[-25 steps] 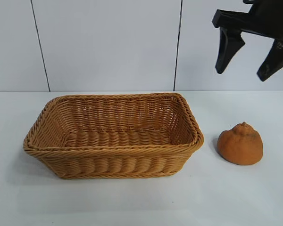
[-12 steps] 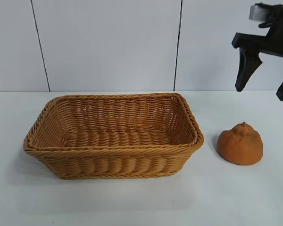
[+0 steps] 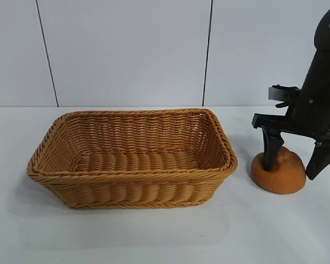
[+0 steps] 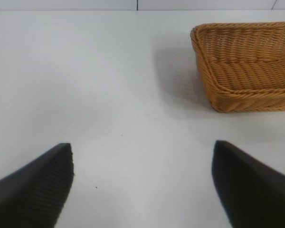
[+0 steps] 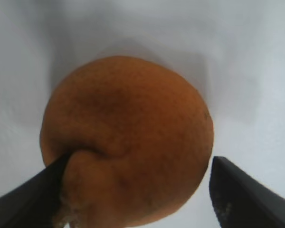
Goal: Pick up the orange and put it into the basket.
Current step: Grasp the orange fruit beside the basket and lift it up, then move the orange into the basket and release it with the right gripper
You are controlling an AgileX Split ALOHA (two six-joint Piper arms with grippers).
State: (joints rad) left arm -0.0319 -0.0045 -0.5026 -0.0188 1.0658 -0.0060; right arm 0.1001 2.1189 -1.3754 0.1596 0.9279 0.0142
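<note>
Beside basket (image 3: 132, 159), right hand (image 3: 297, 162) astride orange (image 3: 283, 176).

Right arm (image 3: 319, 82) is all matte black: a rounded, chunky wrist housing with a small screw dot near the top, and a silvery-grey bracket at 9 o'clock off its side. Right gripper (image 3: 297, 159) has a flat black crossbar and two tapered, blade-like fingers. The left gripper (image 4: 142, 190) fingers (image 4: 33, 194) are black too, with finely ribbed pads.
</note>
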